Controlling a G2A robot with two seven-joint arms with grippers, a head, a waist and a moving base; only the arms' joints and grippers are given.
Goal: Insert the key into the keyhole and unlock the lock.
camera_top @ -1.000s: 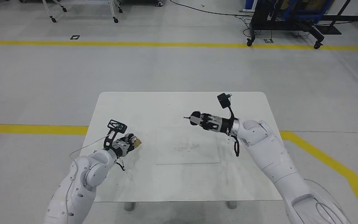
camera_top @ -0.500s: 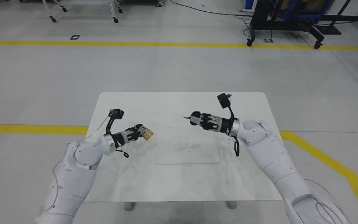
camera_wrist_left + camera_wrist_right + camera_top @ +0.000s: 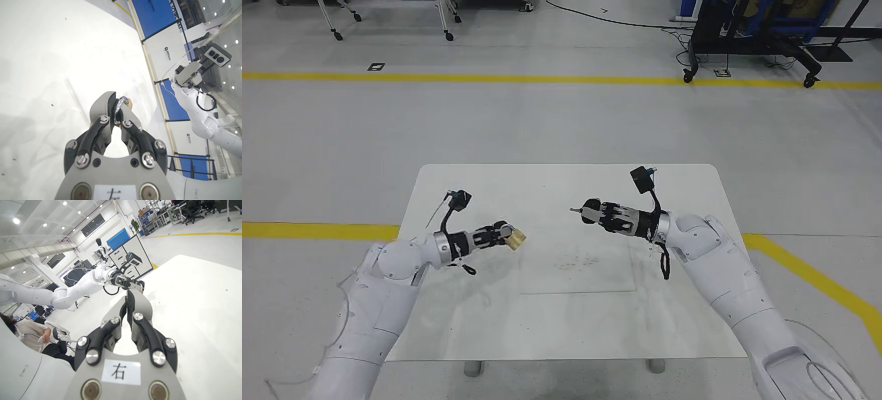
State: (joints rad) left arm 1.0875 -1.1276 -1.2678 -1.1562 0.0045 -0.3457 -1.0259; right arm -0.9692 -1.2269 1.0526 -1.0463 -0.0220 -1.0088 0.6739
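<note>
Padlock has been carried inward; no other task item has shifted.

Bench: no change.

Left arm: over the last second it swung from the bench's near-left part toward the centre. The forearm now stretches toward the other arm.

Right arm: no movement, held over the middle of the bench.

Left tool: pinching the padlock's steel shackle. The brass body sticks out past the fingertips, and the padlock is held above the bench.

Right tool: pads pressed together. In the top view a thin metal tip, the key, projects from it toward the padlock.

Reading: the gap between key and padlock has narrowed, but the two are still apart. Judged to be the approach stage, with insertion not begun. The keyhole cannot be seen, so I cannot tell whether it is lined up with the key tip. Fine alignment probably comes next.

Writing: each tool's base carries a white label with a single printed character. The blue-and-white partitions behind the bench bear printed marks, not transcribed.
</note>
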